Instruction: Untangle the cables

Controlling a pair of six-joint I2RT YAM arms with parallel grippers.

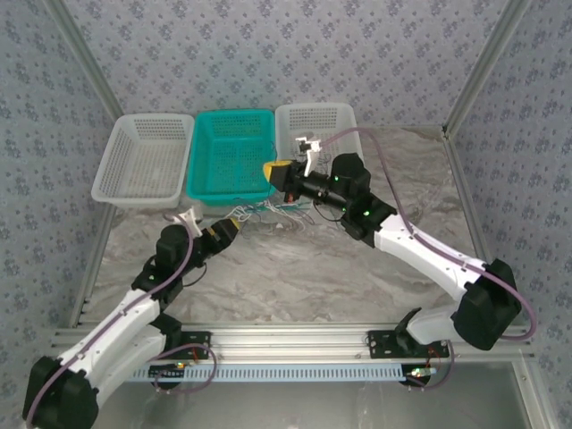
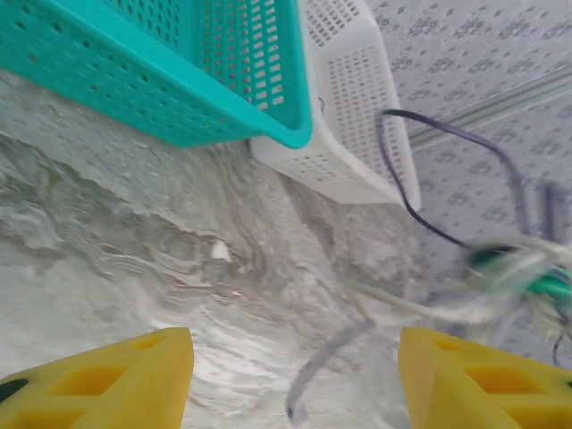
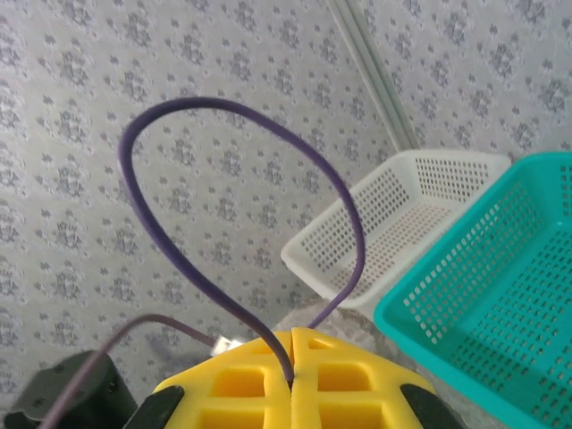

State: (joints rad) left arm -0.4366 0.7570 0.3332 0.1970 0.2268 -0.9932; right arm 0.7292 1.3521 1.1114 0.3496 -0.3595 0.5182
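Right pincer [image 3: 292, 374] pinching dark purple cable [image 3: 223, 105], which arches up in a loop. Left pincer [image 2: 295, 357] spread. I see green and whitish cables [image 2: 523, 273] bunched, blurred, alongside.

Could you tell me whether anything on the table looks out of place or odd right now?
Yes: the thin cables hang in a knotted clump in the air, just in front of the teal basket. One dark purple cable is pinched in the shut right hand and arcs up in a loop.
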